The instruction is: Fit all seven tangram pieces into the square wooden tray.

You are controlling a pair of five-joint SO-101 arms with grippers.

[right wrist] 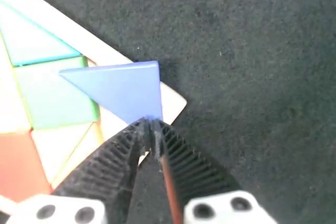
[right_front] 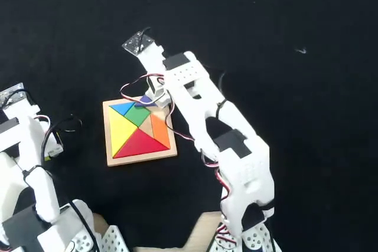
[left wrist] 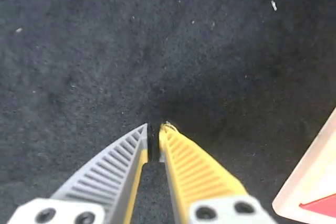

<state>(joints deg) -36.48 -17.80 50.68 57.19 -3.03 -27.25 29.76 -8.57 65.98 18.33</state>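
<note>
— How do the right jaws stand?

— Closed on the blue triangle (right wrist: 123,90), pinching one corner of it right at their tips. The rest of the piece sticks out past them.

— Which way does it lie?

— Its far edge runs crosswise to the jaws. One end of that edge is a squarish corner straight out from the tips. The other end tapers to a sharp point that aims off to one side, in over the tray (right wrist: 171,99).

— And what is beneath it?

— The tray's corner, just beyond the tips. The sharp point reaches over the green piece (right wrist: 52,95), which lies flat inside. Whether the triangle touches the wood or is above it, I cannot tell. Past the corner there is only the black surface (right wrist: 252,51).

— From above?

— The right jaws sit at the far corner of the tray (right_front: 142,159), with a sliver of the blue triangle (right_front: 146,100) showing beside them.

— The left jaws?

— Closed too, tips together with nothing between them, over bare surface (left wrist: 157,40). A tray corner (left wrist: 307,182) lies off to their yellow side, back from the tips, with a red piece (left wrist: 323,205) inside it.
</note>
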